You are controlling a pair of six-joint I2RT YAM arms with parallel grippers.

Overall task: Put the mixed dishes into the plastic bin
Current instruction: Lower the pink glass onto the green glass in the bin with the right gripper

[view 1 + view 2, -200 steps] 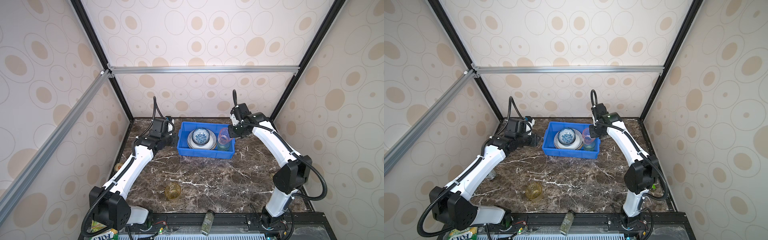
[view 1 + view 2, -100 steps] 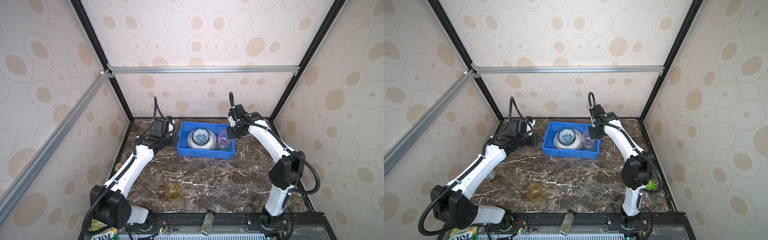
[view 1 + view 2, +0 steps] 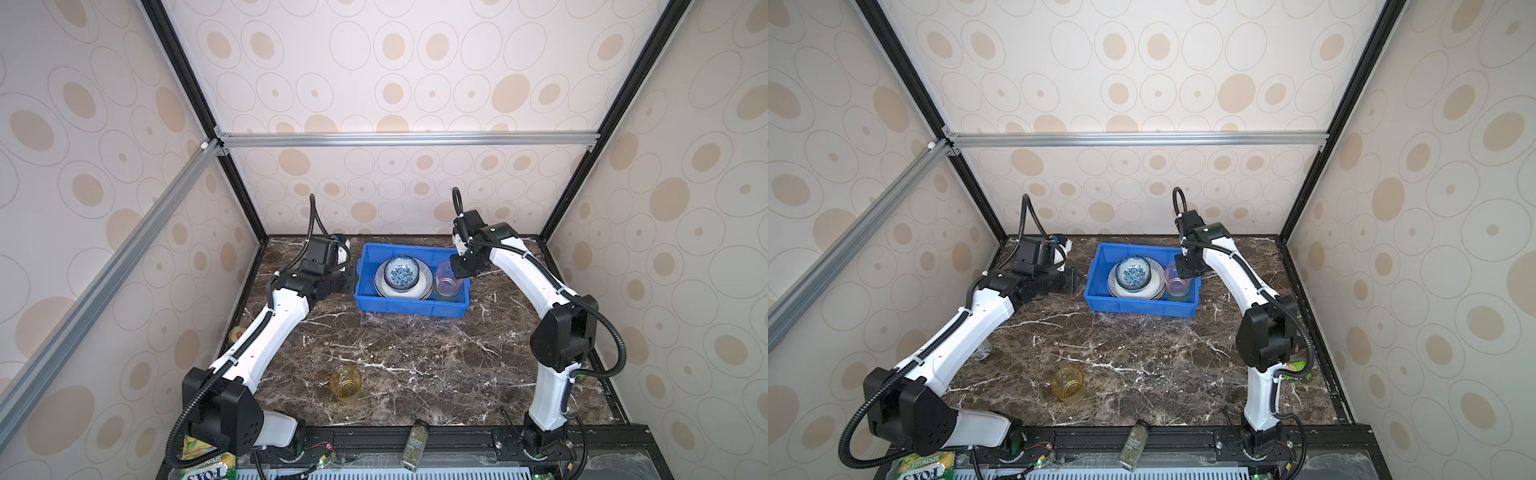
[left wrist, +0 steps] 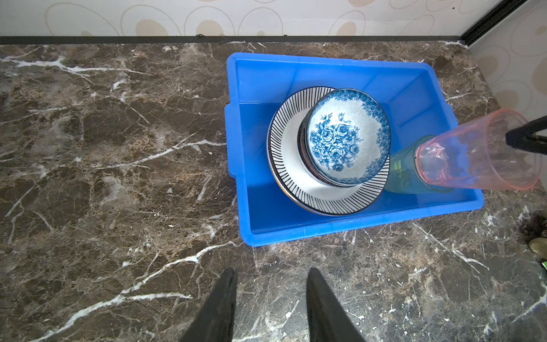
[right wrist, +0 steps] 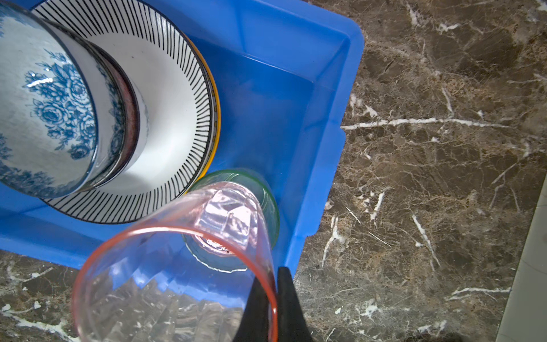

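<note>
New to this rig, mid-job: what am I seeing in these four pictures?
Two white robot arms with pincer grippers work over a marble table. Two pictures look down from overhead; the other two come from a camera on each wrist. The blue bin holds a striped plate with a blue floral bowl stacked on it. The right gripper pinches the rim of a pink tumbler, its base at a green tumbler's mouth inside the bin. The left gripper is open and empty beside the bin. A yellow tumbler stands on the table.
</note>
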